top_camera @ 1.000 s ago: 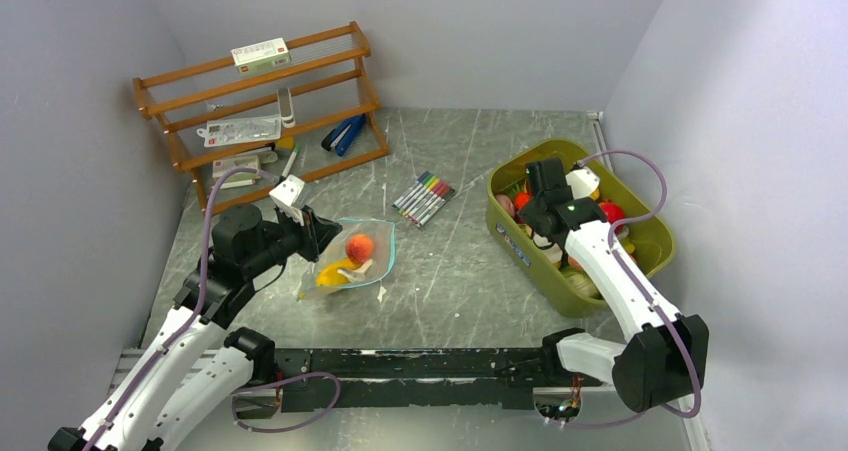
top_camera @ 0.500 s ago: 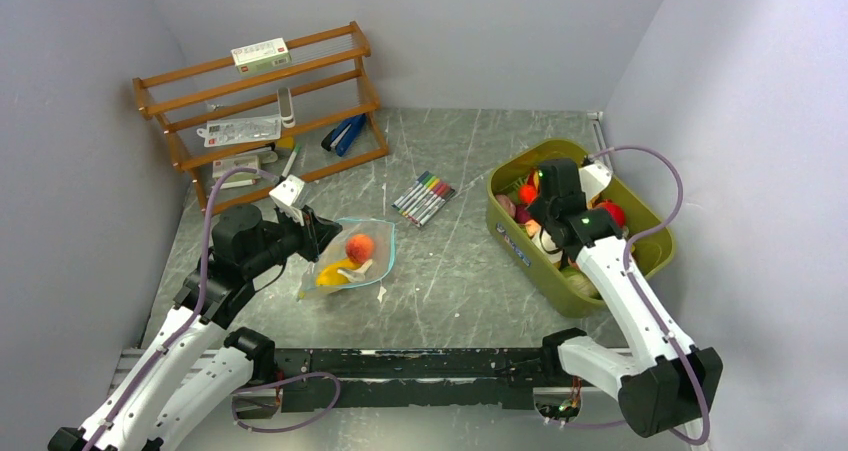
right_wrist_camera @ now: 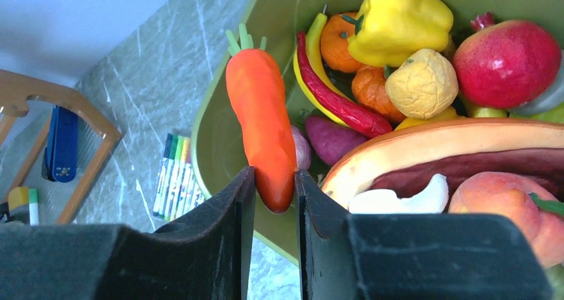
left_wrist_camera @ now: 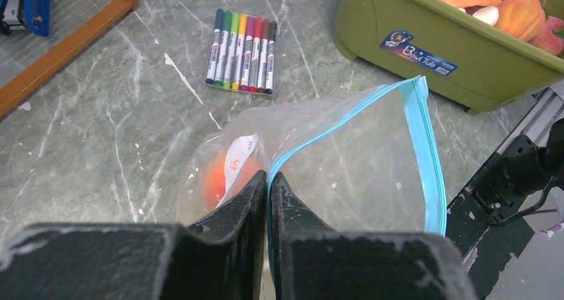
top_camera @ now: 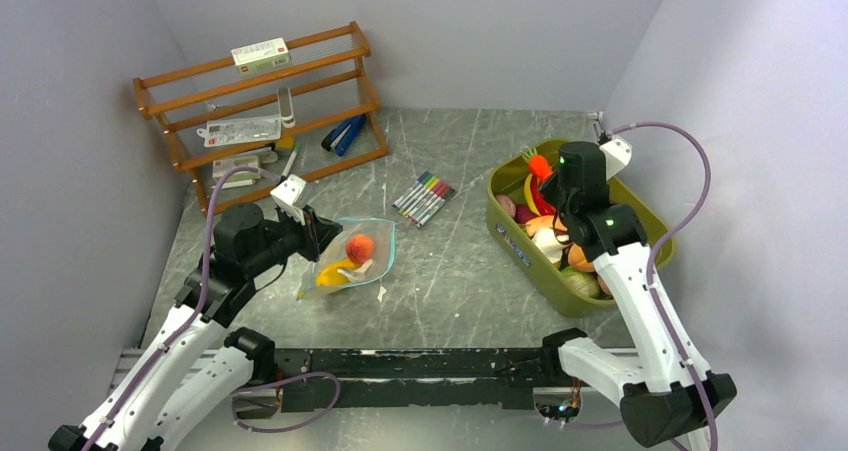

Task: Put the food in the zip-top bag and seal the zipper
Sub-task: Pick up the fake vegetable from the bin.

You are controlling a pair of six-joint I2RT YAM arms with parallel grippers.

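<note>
Right gripper (right_wrist_camera: 274, 177) is clamped on my carrot (right_wrist_camera: 259, 107), sticking straight out; zip-top bag (left_wrist_camera: 359, 153) lies well left, pinched by left gripper (left_wrist_camera: 268, 180).

Top view: fixed high behind the arms, tilted down over the whole table (top_camera: 460, 271) — bases at its bottom edge, wooden rack (top_camera: 265, 101) far left.
Left wrist view: close and low, looking past the left gripper (left_wrist_camera: 268, 179) across the zip-top bag (left_wrist_camera: 359, 160) toward the marker pens (left_wrist_camera: 241, 50) and green tub (left_wrist_camera: 425, 54).
Right wrist view: very near, looking past the right gripper (right_wrist_camera: 274, 177) and carrot (right_wrist_camera: 263, 120) into the tub.
Shared: pens, tub and rack show in all three.
</note>
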